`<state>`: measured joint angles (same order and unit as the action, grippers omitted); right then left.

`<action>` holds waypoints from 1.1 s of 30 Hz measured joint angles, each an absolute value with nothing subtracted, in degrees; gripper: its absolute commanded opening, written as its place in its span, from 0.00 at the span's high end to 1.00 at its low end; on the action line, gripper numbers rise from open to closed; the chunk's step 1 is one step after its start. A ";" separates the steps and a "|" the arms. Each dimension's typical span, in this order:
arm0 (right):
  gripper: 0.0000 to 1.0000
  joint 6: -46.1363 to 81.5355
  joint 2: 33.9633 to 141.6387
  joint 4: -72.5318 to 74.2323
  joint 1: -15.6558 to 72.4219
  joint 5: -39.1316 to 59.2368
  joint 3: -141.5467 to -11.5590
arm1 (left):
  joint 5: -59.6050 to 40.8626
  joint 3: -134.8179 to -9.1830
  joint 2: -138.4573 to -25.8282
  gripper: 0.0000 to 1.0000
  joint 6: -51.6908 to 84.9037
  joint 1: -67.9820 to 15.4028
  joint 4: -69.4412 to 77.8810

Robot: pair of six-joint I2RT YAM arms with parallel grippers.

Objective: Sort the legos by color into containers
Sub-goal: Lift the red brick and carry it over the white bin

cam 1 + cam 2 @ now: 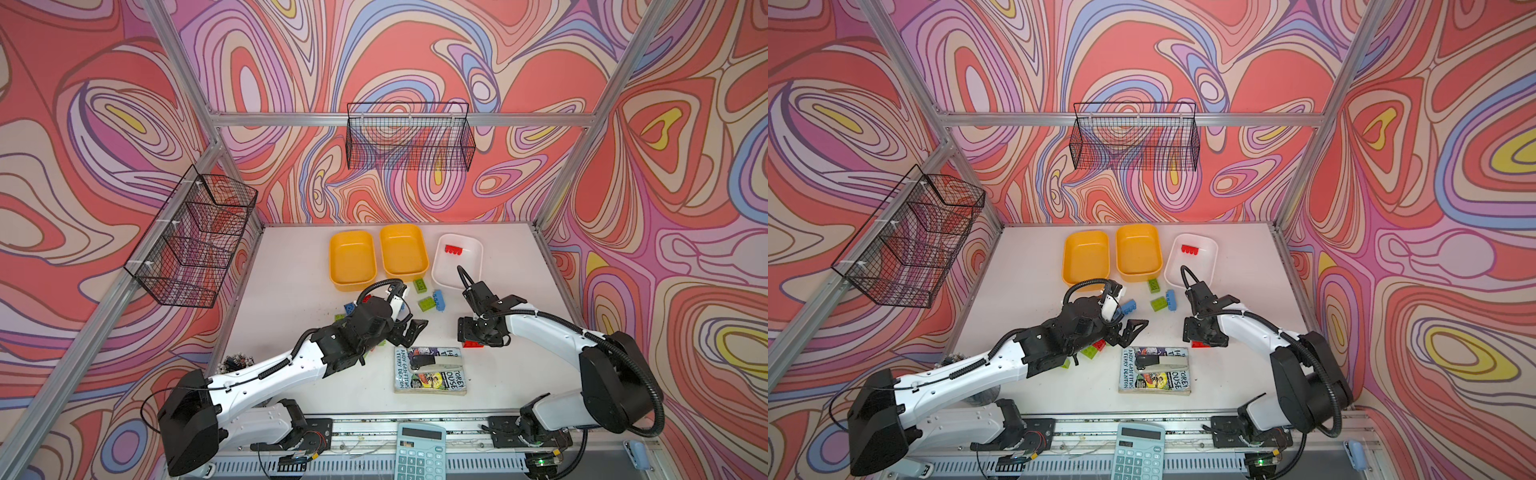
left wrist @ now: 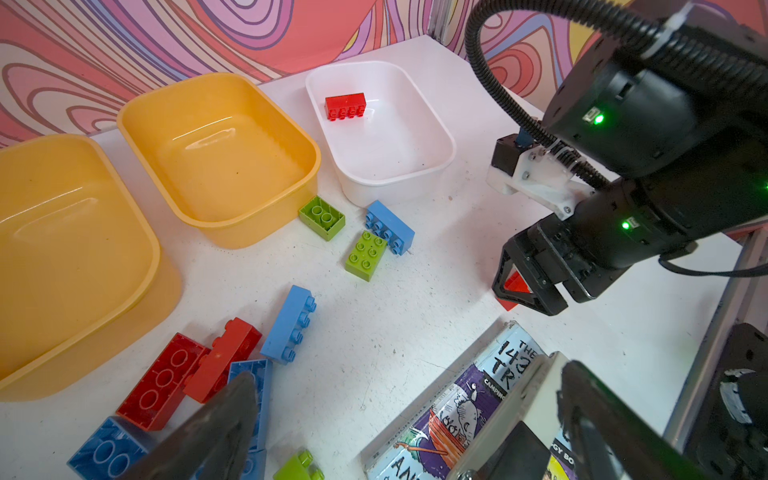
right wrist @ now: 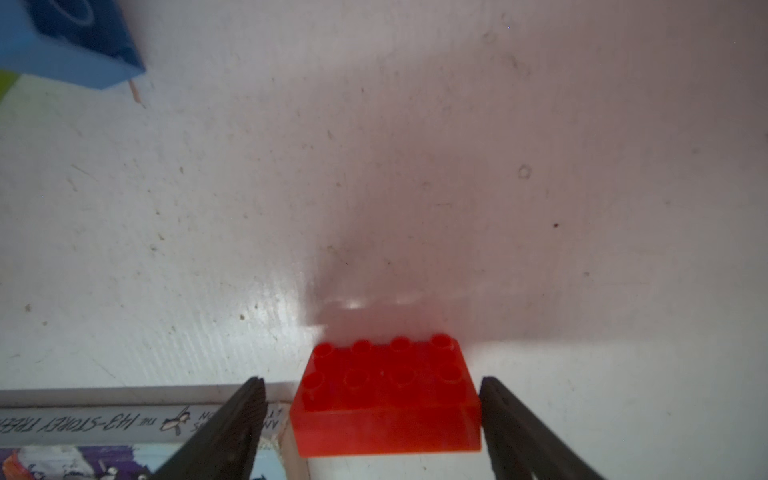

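A red lego (image 3: 386,399) lies studs-up on the white table beside a book's corner. My right gripper (image 3: 372,380) is open astride it, one finger (image 3: 245,415) standing off with a gap and the other close against its end; in both top views it hides most of that brick (image 1: 473,344) (image 1: 1200,344). My left gripper (image 2: 407,374) hangs wide open and empty between the brick pile and the book. Two orange containers (image 1: 353,259) (image 1: 403,251) are empty. The white container (image 1: 457,272) holds one red lego (image 1: 454,249). Loose green (image 2: 322,217), blue (image 2: 389,226) and red (image 2: 224,357) legos lie in front of the tubs.
A paperback (image 1: 432,382) with a stapler (image 1: 432,363) on it lies at the table's front middle, close beside the right gripper. A calculator (image 1: 419,451) rests on the front rail. Black wire baskets hang on the back wall (image 1: 409,137) and left wall (image 1: 195,241).
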<state>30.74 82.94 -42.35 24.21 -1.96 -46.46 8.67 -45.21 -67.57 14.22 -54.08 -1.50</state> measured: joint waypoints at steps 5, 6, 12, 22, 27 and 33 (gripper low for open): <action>0.20 30.98 83.40 -41.36 24.21 -2.00 -45.01 | 8.67 -45.21 -67.75 0.00 14.20 -54.06 -1.52; 0.21 31.05 83.42 -41.21 24.21 -2.00 -44.77 | 8.67 -45.21 -67.81 0.00 14.20 -54.08 -1.52; 0.28 31.75 84.38 -39.92 24.21 -2.07 -44.27 | 8.69 -45.21 -68.18 0.00 14.22 -54.06 -1.52; 0.43 31.75 85.03 -39.62 24.25 -2.37 -44.73 | 8.88 -44.75 -68.49 0.00 14.22 -54.08 -1.50; 0.45 31.88 85.08 -39.38 24.25 -2.59 -44.88 | 9.58 -44.80 -69.45 0.00 13.93 -54.08 -1.50; 0.47 32.58 84.86 -39.42 24.27 -2.66 -45.60 | 10.17 -45.71 -71.07 0.00 13.50 -54.08 -1.56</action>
<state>32.58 84.86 -39.42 24.27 -2.66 -45.60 10.17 -45.71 -71.07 13.50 -54.08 -1.56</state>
